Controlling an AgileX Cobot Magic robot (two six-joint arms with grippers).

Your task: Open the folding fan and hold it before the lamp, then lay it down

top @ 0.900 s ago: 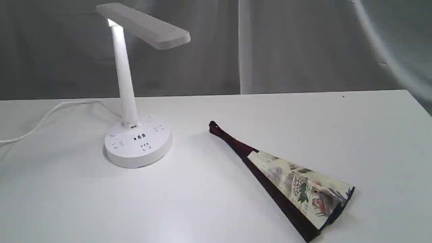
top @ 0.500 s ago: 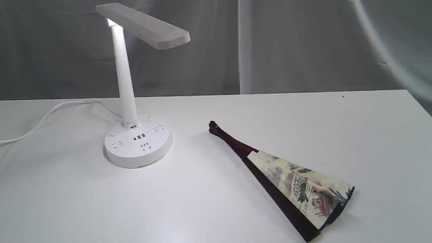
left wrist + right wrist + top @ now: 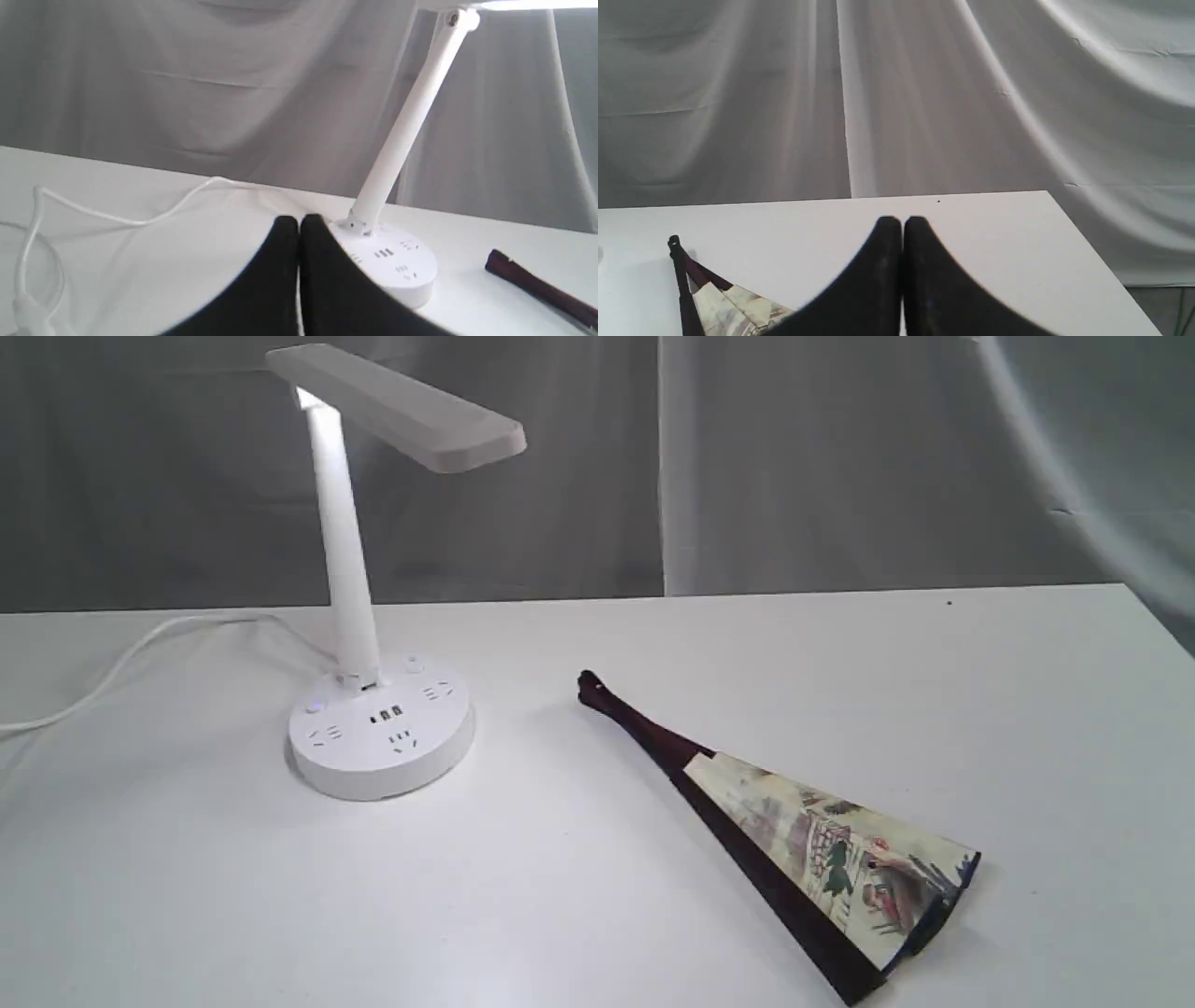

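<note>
Nothing has shifted since the earlier frames; folding fan (image 3: 822,859) and lamp (image 3: 347,569) sit as before. Fan lies flat on the white table (image 3: 560,915), spread only to a narrow wedge. Its pivot end points toward the lamp's round base (image 3: 381,733), near it but apart, and its painted leaf end lies farthest from the lamp. Lamp upright and lit, head tilted, cord (image 3: 121,663) trailing from the base on the side away from the fan.

Neither arm shows in the exterior view. Left gripper (image 3: 299,224) is held well above the table, aimed at the lamp base, black fingers pressed together with nothing between; the fan's dark rib end (image 3: 537,287) lies beyond the base. Right gripper (image 3: 902,224) is likewise closed and empty, aimed across the table toward the grey curtain (image 3: 924,93). The fan's pivot end (image 3: 719,298) lies beside it, untouched.
</note>
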